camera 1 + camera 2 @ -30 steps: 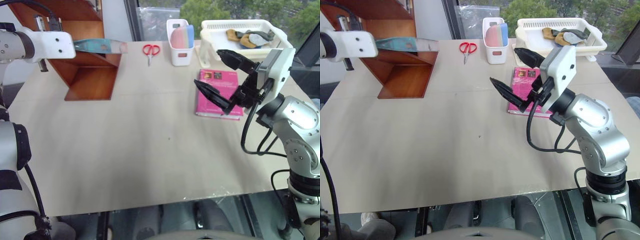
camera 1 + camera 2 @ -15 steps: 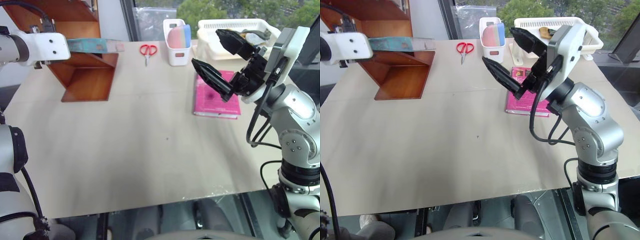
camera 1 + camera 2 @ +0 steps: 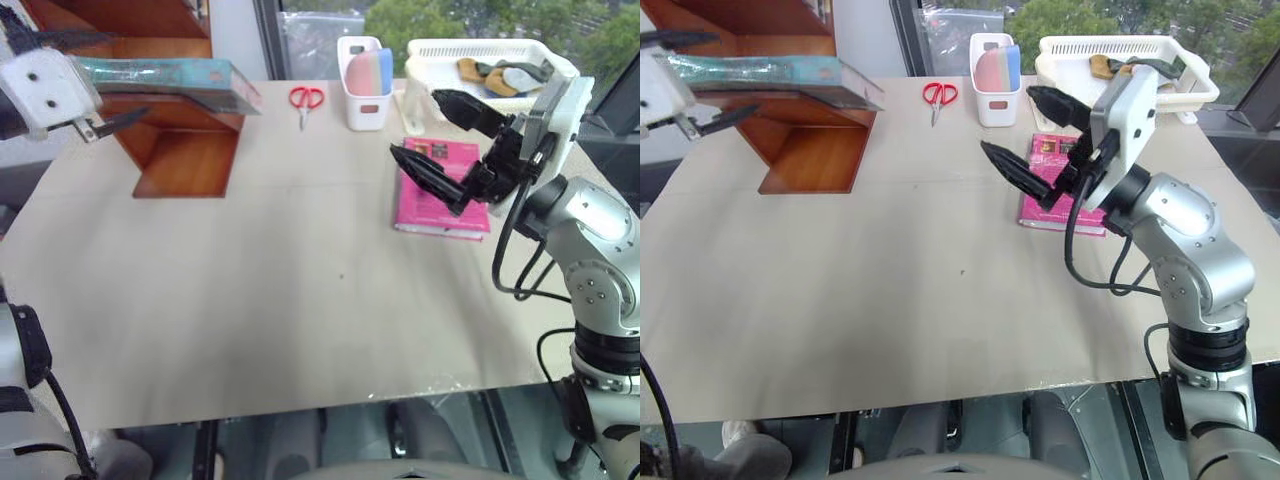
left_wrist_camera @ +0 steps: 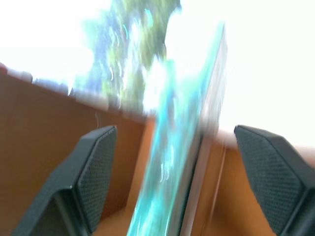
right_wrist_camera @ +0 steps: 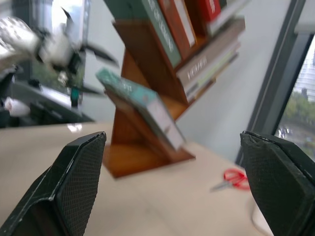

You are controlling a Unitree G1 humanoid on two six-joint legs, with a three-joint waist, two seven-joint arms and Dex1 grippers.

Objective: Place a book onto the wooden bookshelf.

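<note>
Already the book (image 3: 770, 75) is lying on the wooden bookshelf (image 3: 810, 150) at the table's (image 3: 890, 300) far left corner, both grippers' jaws spread, gripping nothing.

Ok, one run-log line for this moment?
book: lying on wooden bookshelf slanted board | left gripper: open, book between fingers | right gripper: open above pink book

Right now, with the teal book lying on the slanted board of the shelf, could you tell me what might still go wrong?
1. The teal book lies on a slanted board of the wooden bookshelf, and its low end juts past the board's edge, so it could slide off onto the table.
2. The open left end effector has a finger above and a finger below the book's near end, so pulling away could drag or tip it.
</note>
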